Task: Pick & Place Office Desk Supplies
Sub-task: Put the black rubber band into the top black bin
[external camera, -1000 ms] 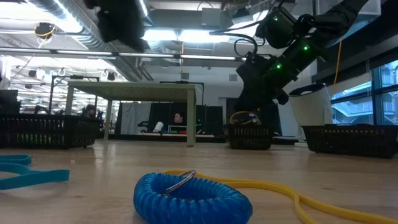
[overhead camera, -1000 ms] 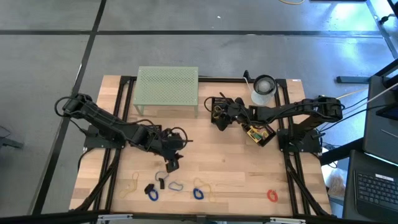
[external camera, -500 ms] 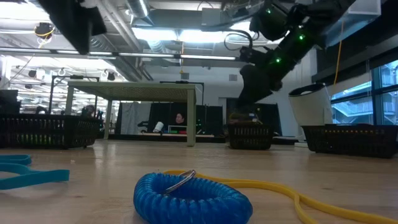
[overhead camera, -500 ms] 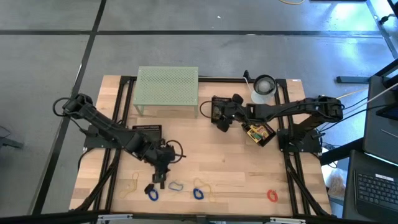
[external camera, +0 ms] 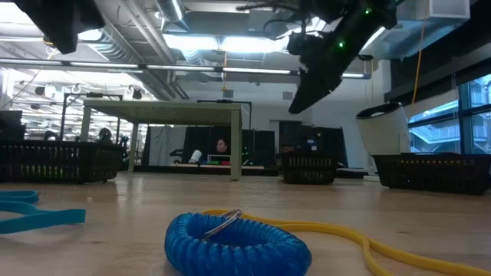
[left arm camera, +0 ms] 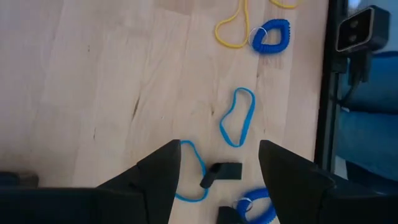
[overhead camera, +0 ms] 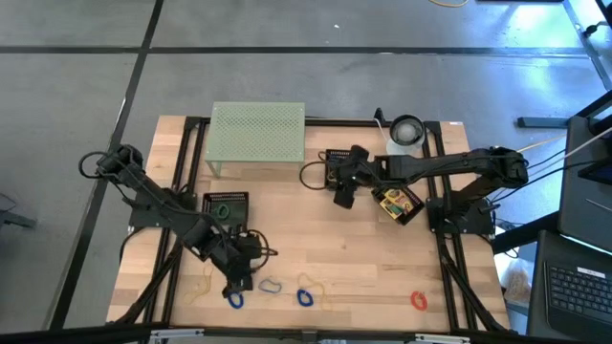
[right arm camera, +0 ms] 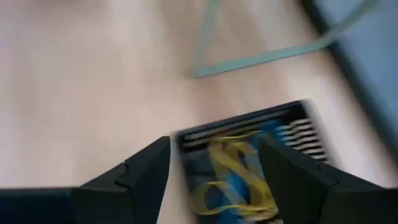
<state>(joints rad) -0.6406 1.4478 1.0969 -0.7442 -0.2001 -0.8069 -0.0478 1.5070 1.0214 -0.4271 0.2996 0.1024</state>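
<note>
High view, lower left: left gripper (overhead camera: pixel 236 283), fingers apart and empty, hovers over a small black clip (left arm camera: pixel 222 172); next it must descend and close. Right gripper (overhead camera: pixel 341 194) hangs open above centre.

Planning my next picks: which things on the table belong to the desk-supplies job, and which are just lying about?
Job: blue coil loop, red loop, yellow rubber band, black clip, crayon box.
Lying about: green mesh stand, white roll.

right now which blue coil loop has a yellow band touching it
The blue coil loop farther right in the front row; a yellow band runs against it. The other blue coil has none.
</note>
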